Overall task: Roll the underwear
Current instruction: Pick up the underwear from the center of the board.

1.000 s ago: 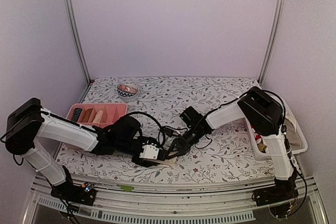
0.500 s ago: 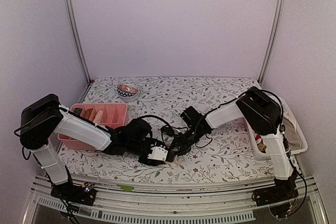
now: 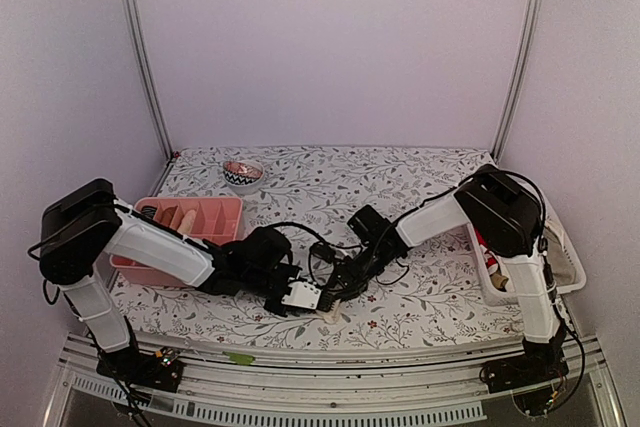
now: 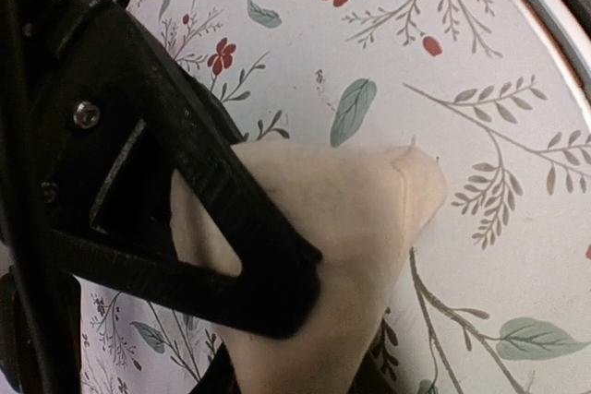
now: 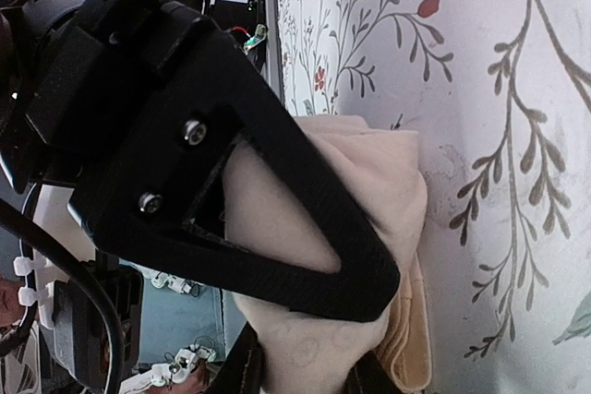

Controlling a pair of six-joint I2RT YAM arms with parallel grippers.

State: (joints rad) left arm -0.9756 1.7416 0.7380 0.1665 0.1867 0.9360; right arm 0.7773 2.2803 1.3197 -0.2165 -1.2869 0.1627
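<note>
One cream underwear (image 3: 328, 313) lies bunched on the flowered table near the front edge, mostly hidden by both grippers in the top view. My left gripper (image 3: 312, 299) is shut on the underwear (image 4: 369, 219) from the left, cloth pinched between its fingers (image 4: 268, 292). My right gripper (image 3: 335, 287) is starting to open on the same underwear (image 5: 369, 191) from the right, folded cloth layers showing beside its finger (image 5: 351, 274). More rolled beige garments sit in the pink divided tray (image 3: 215, 209).
A small patterned bowl (image 3: 243, 174) stands at the back left. A white basket (image 3: 560, 257) with items stands at the right edge. The table's metal front rail (image 3: 330, 357) runs just below the grippers. Black cables loop between the arms.
The left gripper has moved right toward the right gripper. The left has just closed on the cloth, and the right is starting to open.
</note>
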